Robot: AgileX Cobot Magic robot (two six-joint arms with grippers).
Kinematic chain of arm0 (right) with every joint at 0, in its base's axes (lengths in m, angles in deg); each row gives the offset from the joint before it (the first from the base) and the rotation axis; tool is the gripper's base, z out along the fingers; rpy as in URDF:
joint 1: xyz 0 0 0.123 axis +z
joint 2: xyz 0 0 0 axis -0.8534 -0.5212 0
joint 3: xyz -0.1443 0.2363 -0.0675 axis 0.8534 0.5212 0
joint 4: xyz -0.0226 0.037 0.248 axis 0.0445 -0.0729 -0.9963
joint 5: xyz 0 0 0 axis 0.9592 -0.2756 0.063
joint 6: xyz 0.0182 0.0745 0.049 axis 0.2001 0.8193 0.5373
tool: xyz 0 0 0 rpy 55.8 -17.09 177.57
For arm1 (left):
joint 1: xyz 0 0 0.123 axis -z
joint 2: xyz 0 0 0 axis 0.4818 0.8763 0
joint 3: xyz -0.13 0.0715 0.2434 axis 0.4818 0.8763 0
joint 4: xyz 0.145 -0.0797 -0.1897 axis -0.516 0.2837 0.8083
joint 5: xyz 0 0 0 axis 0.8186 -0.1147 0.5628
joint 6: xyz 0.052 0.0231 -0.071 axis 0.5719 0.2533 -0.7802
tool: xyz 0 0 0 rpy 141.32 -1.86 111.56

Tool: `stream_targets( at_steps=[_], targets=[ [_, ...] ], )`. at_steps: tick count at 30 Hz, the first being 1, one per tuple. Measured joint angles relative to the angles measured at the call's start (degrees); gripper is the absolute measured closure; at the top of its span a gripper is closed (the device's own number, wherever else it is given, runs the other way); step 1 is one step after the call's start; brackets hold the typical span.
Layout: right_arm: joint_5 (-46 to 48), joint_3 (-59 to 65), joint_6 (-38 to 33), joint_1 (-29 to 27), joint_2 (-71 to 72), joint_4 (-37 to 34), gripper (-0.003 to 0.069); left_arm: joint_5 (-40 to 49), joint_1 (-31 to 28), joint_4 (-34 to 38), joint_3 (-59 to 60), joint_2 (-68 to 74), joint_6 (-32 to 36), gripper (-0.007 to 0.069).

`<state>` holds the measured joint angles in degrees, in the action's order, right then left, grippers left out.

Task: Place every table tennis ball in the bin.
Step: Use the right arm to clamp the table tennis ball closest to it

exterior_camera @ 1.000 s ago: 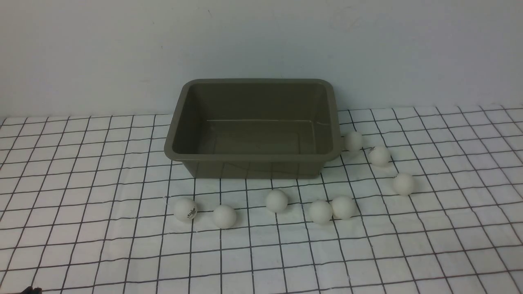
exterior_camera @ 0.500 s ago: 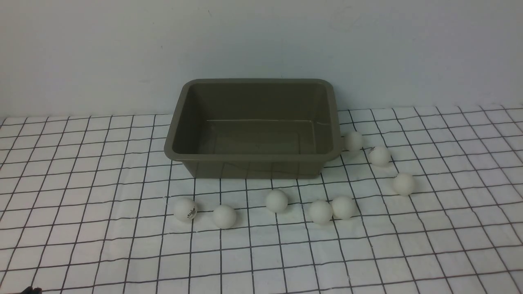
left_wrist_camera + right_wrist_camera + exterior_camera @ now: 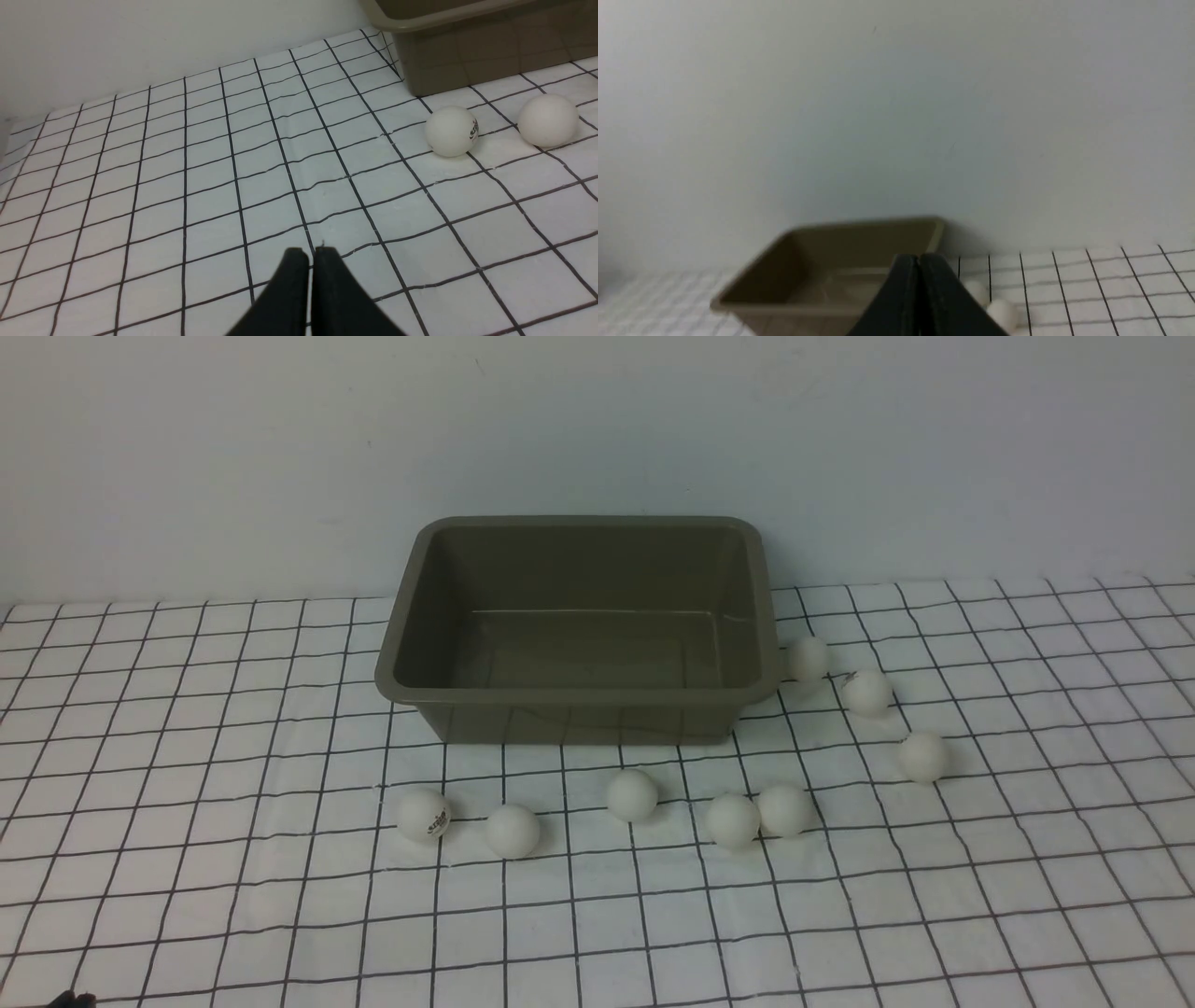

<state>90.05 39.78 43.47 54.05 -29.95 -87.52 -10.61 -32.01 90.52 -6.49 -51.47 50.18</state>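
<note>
Balls [image 3: 632, 795], likely light and slick, are wanting a centred pinch; my left claw [image 3: 310, 254] and right claw [image 3: 919, 259] are resting pressed together.

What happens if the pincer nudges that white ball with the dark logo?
The small white plastic ball with the dark logo is a sphere on white black-gridded cloth, so a nudge would probably send it rolling. Small and plastic, it is likely light. Its curved surface might slip from the left pincer closing off-centre.

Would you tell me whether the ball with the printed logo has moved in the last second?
No. The logo ball keeps the same place in front of the bin's near-left corner.
</note>
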Motion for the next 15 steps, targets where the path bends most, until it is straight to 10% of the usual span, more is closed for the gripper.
stream_targets(
  at_steps=[15],
  targets=[
    [20.95, -16.10, -9.05, 0.00, -34.47, 7.83, 0.0671, 0.00, 0.00, 0.00, 0.00, 0.00, 0.00, 0.0629]
  ],
)
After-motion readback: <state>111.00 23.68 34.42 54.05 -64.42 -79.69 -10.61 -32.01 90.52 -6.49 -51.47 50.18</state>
